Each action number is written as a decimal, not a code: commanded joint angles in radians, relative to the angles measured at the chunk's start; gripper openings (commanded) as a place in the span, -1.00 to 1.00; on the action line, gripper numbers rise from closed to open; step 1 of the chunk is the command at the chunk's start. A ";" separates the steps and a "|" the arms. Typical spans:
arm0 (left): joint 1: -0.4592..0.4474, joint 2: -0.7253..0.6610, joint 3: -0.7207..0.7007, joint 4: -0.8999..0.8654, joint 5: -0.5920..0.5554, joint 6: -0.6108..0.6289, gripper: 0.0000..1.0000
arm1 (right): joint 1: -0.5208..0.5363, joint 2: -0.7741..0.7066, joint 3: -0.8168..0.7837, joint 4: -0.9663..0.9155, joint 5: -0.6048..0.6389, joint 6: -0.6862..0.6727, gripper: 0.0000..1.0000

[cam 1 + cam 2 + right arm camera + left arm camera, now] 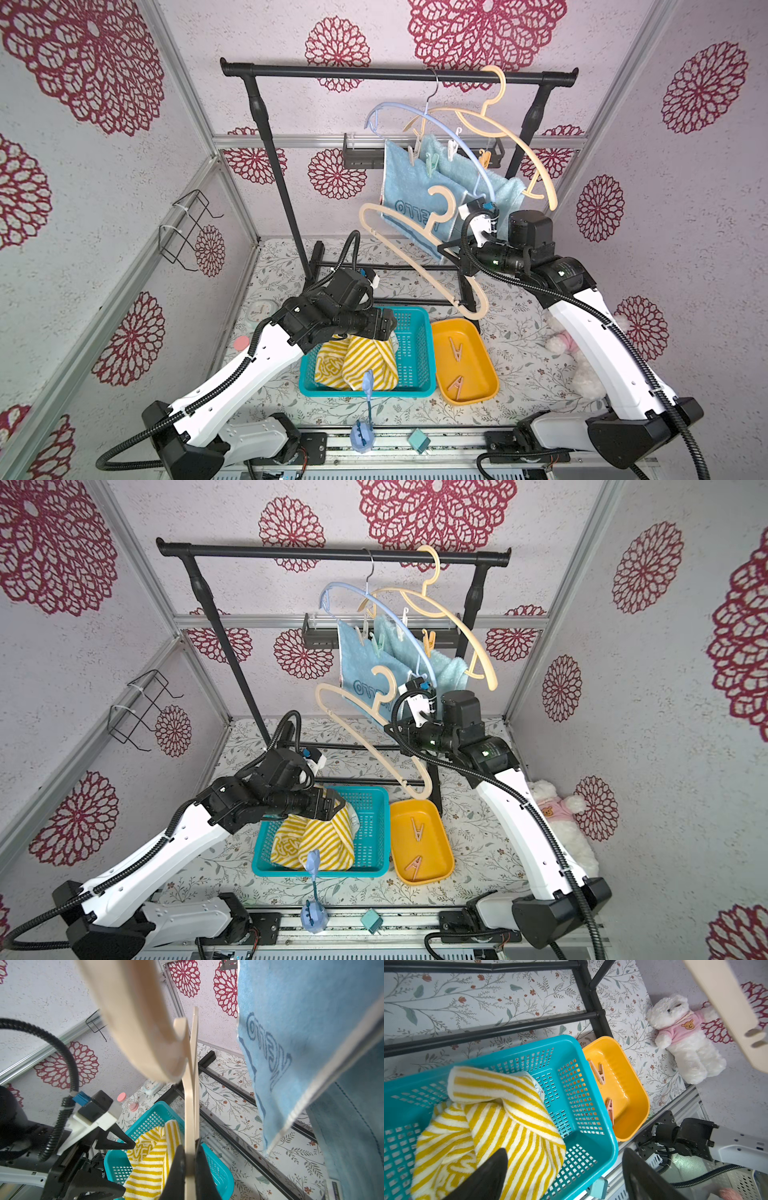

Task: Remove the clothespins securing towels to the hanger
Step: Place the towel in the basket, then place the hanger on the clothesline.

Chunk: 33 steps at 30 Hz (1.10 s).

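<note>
So the yellow striped towel [353, 361] was lying in the teal basket [415, 332]. The left gripper [563, 1153] hung right over it, jaws spread wide with nothing in them. The right gripper [190, 1159] was clamped on a bare beige hanger [188, 1105], held off the rail. Two clothespins [456, 348] sat in the orange tray [473, 353]. Four more clothespins [432, 161] pinned the HELLO towel [399, 183] and the plain blue towel [505, 195] up on the hangers. Looked to me like the towel drop-off step. Next up would be keeping hold of that hanger while reaching up to it with the left gripper too.
</note>
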 commanded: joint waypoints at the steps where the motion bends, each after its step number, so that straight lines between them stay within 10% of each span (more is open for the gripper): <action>1: 0.000 -0.002 0.077 -0.138 -0.070 0.042 0.77 | -0.003 -0.031 0.010 0.051 -0.038 0.003 -1.00; 12: 0.305 -0.131 0.262 0.053 0.256 0.195 0.71 | 0.014 0.001 0.041 -0.094 -0.216 -0.124 -1.00; 33: 0.454 0.227 0.491 -0.033 1.111 0.614 0.50 | 0.124 0.045 0.131 -0.325 -0.328 -0.320 -1.00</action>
